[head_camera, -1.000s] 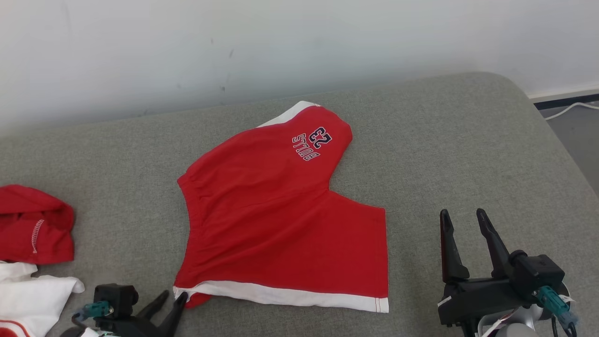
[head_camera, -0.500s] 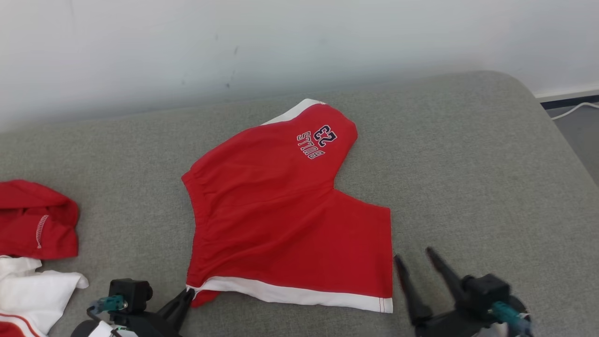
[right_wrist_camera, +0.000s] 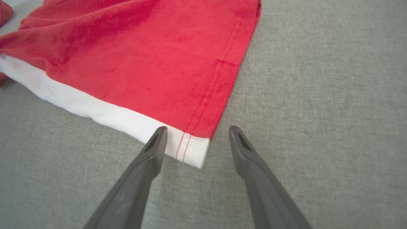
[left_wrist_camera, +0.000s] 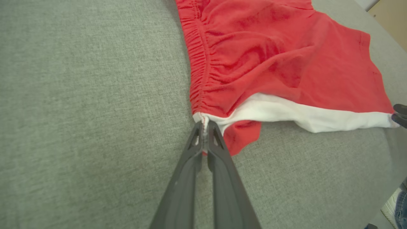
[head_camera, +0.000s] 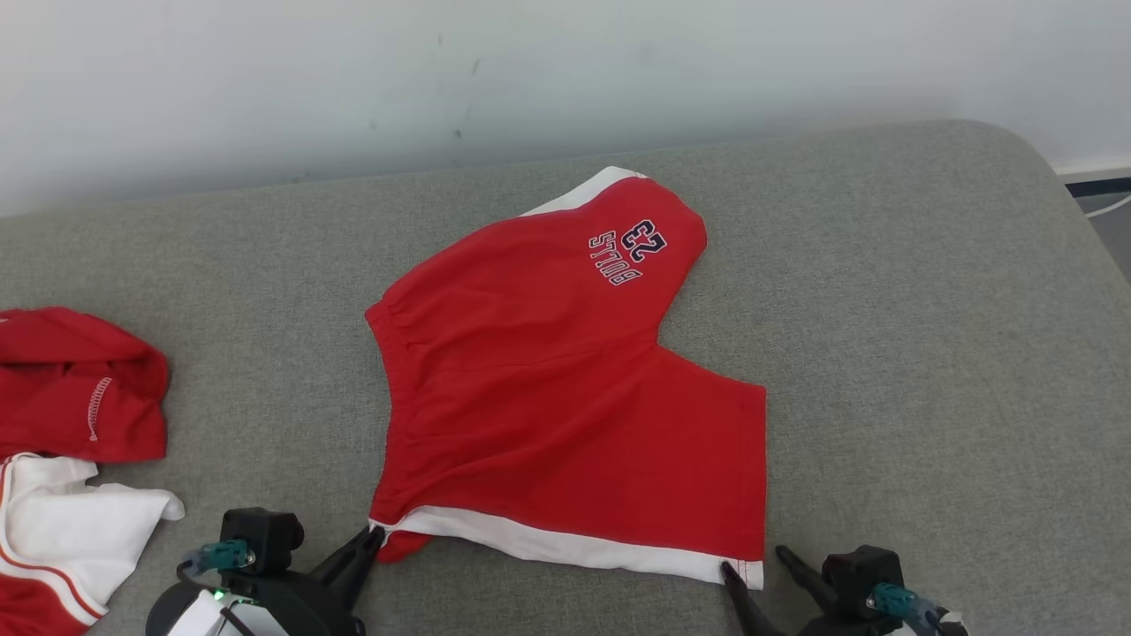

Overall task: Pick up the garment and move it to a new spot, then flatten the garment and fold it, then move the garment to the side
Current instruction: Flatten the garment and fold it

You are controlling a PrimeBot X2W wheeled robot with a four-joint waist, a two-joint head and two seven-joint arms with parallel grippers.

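One red garment point(head_camera: 565, 397), white-striped, lies spread, printed BULLS 23.

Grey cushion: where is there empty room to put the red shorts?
The biggest bare patch lies right of the red shorts, out to the rounded edge of the grey cushion. A narrower strip runs between the shorts and the pile of clothes at the left. Crowded: that pile and the near hem.

Bare grey fabric surface point(head_camera: 928, 353) extended right of the red shorts with white side stripe point(head_camera: 565, 415). At left, a crumpled red garment point(head_camera: 79, 389) and a white garment point(head_camera: 88, 530) blocked the edge; a white wall point(head_camera: 530, 71) bounded the far side.
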